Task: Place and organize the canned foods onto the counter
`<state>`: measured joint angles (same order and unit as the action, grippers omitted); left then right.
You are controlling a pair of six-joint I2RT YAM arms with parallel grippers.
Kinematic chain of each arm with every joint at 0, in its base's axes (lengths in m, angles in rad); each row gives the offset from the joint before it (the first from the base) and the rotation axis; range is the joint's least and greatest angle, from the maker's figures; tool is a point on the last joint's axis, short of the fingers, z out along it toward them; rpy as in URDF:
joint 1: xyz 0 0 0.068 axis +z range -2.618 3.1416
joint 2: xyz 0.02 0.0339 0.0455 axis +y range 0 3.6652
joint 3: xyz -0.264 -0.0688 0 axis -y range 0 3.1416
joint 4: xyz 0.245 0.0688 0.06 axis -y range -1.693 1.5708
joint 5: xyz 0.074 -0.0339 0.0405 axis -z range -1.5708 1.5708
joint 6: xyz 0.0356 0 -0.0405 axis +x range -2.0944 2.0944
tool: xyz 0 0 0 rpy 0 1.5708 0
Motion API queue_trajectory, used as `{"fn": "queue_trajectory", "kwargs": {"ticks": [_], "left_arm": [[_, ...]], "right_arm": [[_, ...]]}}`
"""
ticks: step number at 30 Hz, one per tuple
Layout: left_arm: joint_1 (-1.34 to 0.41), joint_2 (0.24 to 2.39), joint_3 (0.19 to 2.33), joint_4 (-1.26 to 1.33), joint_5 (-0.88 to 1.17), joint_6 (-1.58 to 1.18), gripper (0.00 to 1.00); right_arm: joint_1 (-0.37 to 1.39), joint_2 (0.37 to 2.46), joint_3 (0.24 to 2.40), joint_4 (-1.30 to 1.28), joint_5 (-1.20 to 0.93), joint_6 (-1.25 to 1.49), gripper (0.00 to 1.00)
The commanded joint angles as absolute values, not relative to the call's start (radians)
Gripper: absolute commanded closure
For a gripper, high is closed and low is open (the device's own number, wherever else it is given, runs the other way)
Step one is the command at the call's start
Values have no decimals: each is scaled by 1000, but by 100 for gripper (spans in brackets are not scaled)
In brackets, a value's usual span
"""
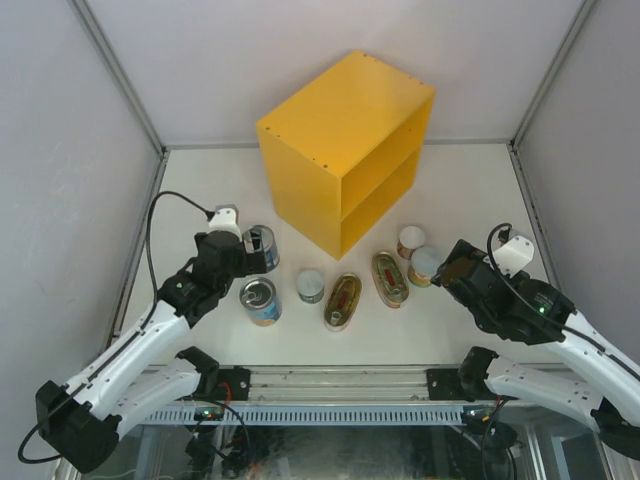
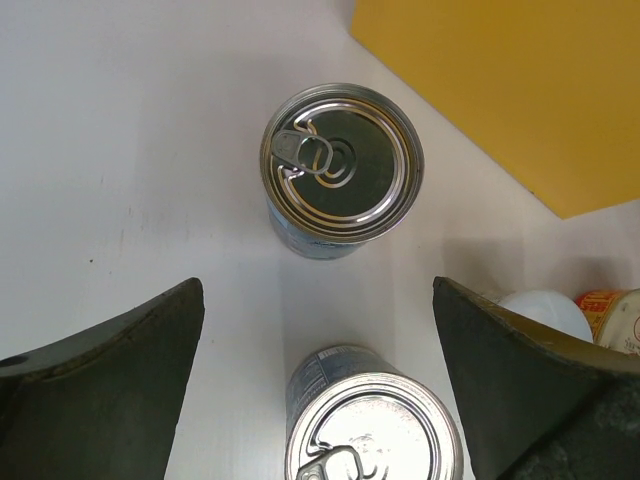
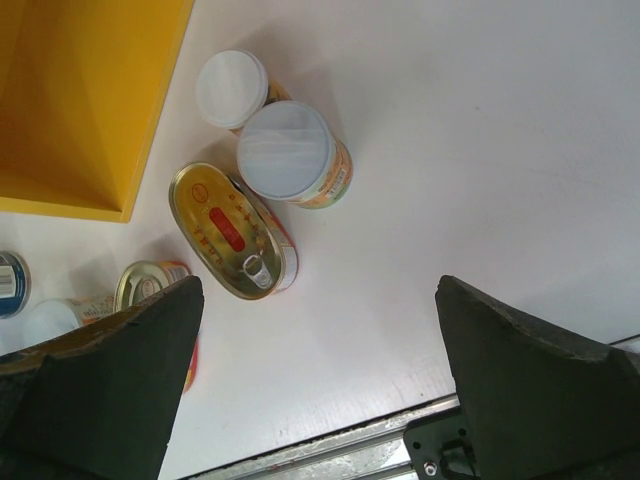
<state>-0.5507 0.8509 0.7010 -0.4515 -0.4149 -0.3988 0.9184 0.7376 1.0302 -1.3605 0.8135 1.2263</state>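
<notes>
The left gripper [image 2: 318, 292] is spread wide and holds nothing. One tall blue can [image 2: 340, 165] stands upright just ahead of its fingertips, and a second tall can [image 2: 375, 425] sits below the fingers, touching neither. The right gripper [image 3: 320, 300] is just as wide and empty; ahead to its left lie a short can [image 3: 285, 150] and an oval tin [image 3: 232, 230], near the yellow counter [image 3: 80, 100]

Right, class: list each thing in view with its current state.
left gripper, open, empty
right gripper, open, empty
tall blue cans, upright, sealed
small round cans, upright, pale lids on
oval tins, flat, pull tabs unpulled
yellow cabinet, top bare of cans
</notes>
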Motion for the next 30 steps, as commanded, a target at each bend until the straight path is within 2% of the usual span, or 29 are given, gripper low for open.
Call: {"fn": "queue_trajectory", "kwargs": {"ticks": [1, 30], "left_arm": [[-554, 853, 666, -343, -445, -362, 0], [-554, 1178, 664, -80, -483, -322, 0]], "right_arm": [[938, 749, 1066, -1369, 850, 1247, 0], [979, 778, 1069, -1345, 867, 1267, 0]]}}
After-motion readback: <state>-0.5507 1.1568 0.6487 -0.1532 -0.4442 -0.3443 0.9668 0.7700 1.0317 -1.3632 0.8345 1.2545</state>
